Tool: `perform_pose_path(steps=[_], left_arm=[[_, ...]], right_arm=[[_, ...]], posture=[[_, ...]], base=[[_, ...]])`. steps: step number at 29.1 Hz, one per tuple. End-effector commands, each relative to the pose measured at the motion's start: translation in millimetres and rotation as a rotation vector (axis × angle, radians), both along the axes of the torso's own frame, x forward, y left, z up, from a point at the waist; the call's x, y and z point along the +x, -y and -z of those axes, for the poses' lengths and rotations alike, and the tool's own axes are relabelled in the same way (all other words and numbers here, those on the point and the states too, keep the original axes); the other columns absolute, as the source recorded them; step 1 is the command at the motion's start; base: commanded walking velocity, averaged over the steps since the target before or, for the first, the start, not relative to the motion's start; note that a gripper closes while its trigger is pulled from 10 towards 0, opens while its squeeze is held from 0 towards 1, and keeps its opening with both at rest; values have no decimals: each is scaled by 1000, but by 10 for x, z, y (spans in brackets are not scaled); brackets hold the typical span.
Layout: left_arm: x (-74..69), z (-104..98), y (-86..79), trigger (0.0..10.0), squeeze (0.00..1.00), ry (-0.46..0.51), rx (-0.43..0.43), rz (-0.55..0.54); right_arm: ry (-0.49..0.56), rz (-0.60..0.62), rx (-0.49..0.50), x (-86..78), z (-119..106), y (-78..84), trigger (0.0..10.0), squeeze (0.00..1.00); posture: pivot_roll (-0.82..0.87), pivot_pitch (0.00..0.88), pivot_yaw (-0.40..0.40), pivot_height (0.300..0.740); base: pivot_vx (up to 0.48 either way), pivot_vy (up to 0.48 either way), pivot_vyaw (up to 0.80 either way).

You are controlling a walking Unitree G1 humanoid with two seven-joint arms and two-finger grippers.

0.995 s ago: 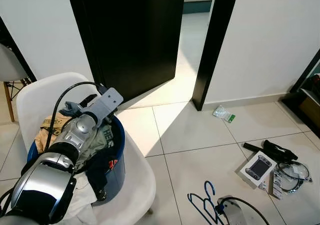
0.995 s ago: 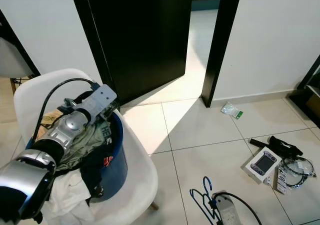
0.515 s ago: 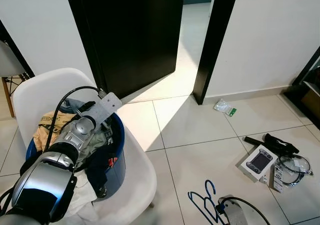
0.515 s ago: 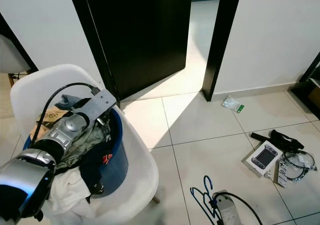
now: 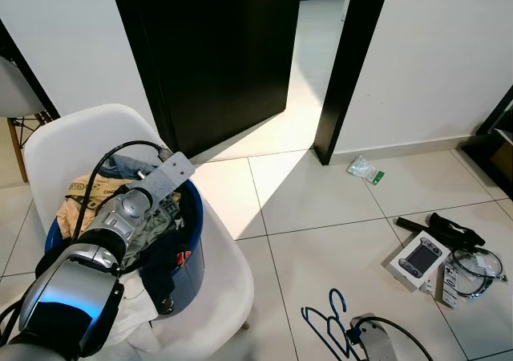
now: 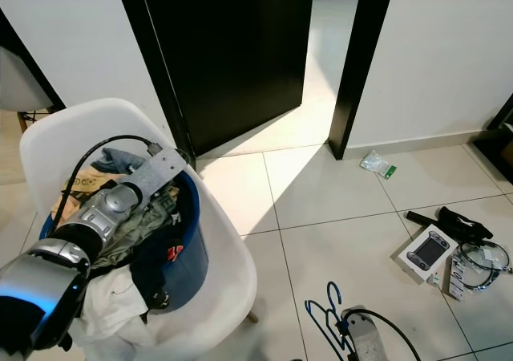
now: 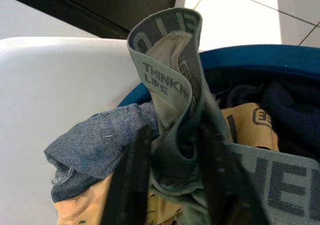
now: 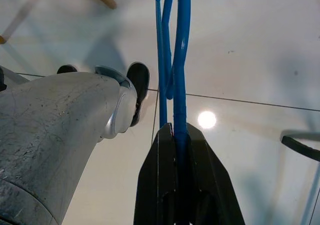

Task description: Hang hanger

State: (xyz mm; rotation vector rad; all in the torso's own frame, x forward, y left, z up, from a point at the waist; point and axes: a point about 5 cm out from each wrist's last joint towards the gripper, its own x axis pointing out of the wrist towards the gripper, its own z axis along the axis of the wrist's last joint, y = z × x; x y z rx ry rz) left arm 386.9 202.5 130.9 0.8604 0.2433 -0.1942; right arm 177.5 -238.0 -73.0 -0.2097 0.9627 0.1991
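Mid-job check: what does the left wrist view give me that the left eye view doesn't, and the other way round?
Left wrist view: close detail. The left gripper has its fingers either side of a grey-green waistband printed with letters, beside a denim scrap.

Left eye view: the wider room. The right gripper holds the blue hanger low over the tiled floor, with a boxed gadget and the dark door beyond.

Both: the blue laundry basket of clothes on the white chair.
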Motion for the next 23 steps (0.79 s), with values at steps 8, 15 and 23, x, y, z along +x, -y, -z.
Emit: perform_pose_path(steps=[8,15,23], left_arm=[[9,-55,-71,0,0,20,-13,-17],[120,-483,-81,0,0,115,-201,67],[28,-999,-159,1176,0,149,-473,393]], right_arm=[[-5,9,10,-31,27,-45,10000,0],[0,11,6,6,17,-60,10000,0],[7,15,2,76,-3,-91,10000,0]], posture=[[-170,158,42,740],[-147,119,46,740],[-123,64,44,740]], base=[[0,0,0],[0,0,0],[0,0,0]])
